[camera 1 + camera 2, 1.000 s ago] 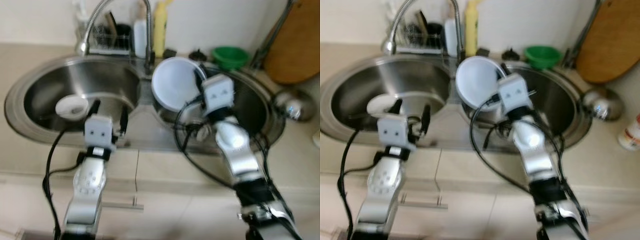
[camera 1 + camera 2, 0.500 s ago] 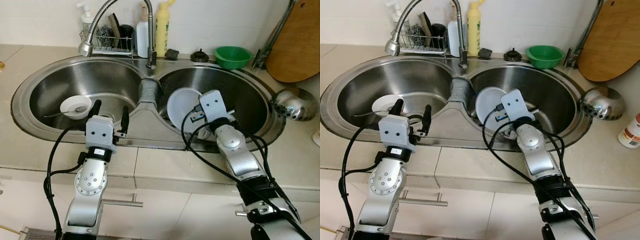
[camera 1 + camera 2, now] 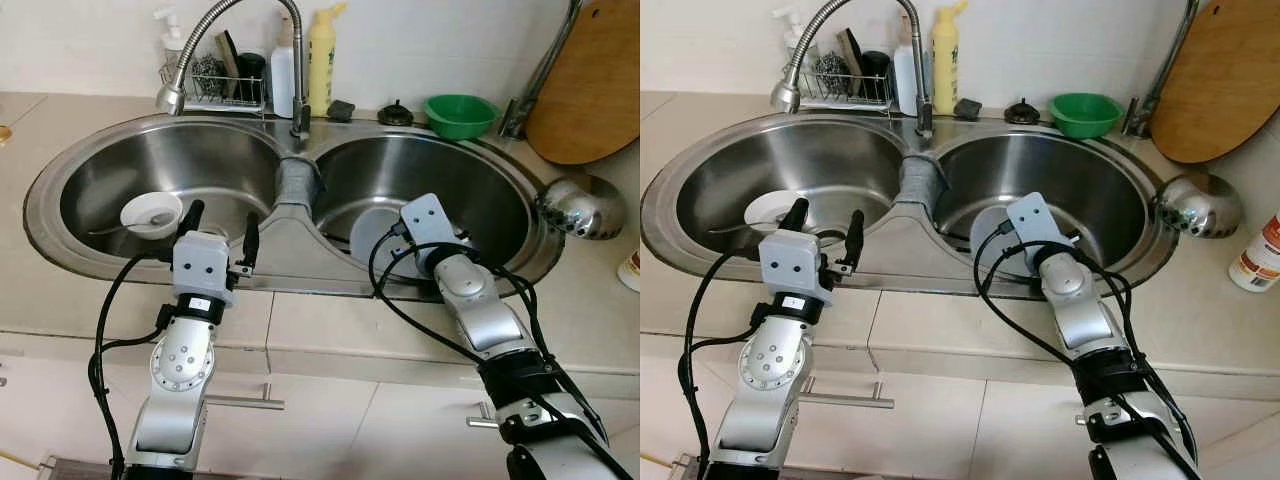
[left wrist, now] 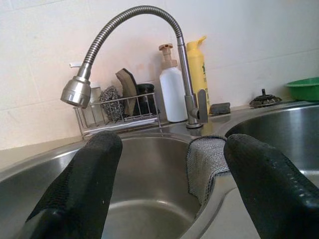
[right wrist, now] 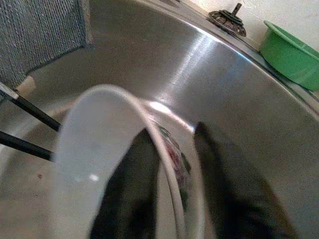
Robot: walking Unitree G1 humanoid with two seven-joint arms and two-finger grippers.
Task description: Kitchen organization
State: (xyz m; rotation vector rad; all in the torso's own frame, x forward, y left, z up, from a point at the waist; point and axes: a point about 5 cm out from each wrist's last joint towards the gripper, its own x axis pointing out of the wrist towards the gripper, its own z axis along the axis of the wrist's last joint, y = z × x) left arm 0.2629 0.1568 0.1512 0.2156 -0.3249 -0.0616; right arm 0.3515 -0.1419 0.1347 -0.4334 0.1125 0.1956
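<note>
My right gripper [image 5: 174, 135] is shut on the rim of a white bowl [image 3: 372, 232], one finger inside and one outside. The bowl sits tilted, low in the right basin [image 3: 480, 190] of the steel double sink. A dark pattern shows on the outside of the bowl [image 5: 99, 149]. My left gripper [image 3: 222, 226] stands open over the front rim of the left basin [image 3: 100, 180], holding nothing. A small white bowl [image 3: 150, 212] with a spoon rests on the floor of the left basin, just beyond that gripper's left finger.
A grey cloth [image 3: 297, 186] hangs over the divider below the faucet [image 3: 296, 70]. Behind the sink stand a wire rack [image 3: 215, 85], a yellow bottle [image 3: 322, 60] and a green bowl [image 3: 461, 112]. A wooden board [image 3: 590, 90] and a steel ladle [image 3: 578, 206] are at the right. Black chopsticks [image 5: 27, 114] lie in the right basin.
My right gripper has carried the white bowl from above the divider down into the right basin. The left arm has held still. The picture has sharpened.
</note>
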